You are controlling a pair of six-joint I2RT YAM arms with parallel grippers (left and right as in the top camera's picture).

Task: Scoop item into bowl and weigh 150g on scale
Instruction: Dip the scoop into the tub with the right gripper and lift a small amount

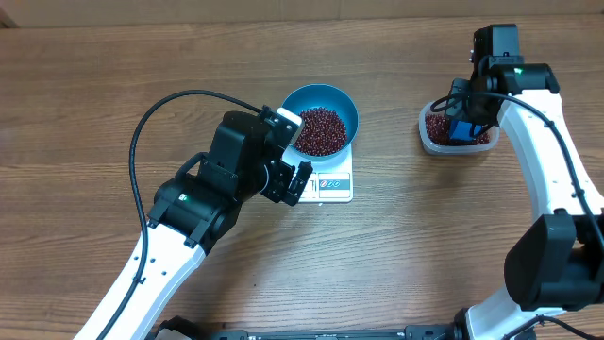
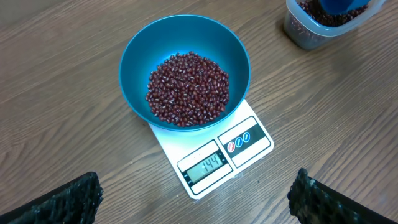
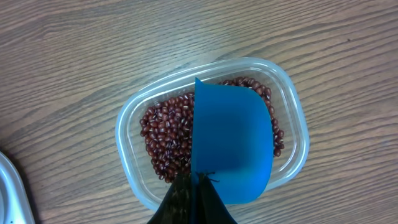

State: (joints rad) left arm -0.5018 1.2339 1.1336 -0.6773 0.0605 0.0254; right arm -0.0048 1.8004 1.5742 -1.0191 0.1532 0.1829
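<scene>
Beans [image 2: 186, 87] lie in one blue bowl [image 2: 143, 43] on one scale [image 2: 205, 140]; left jaws gape empty nearby, right jaws clamp one scoop [image 3: 233, 143] over one far-right tub [image 3: 292, 124].

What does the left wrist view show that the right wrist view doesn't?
Left wrist only: the blue bowl of beans on the scale, display reading 144, and the open left claw. Right wrist only: the right claw shut on the blue scoop, with the whole tub beneath. Shared: the tub, the scoop and the wooden table.
</scene>
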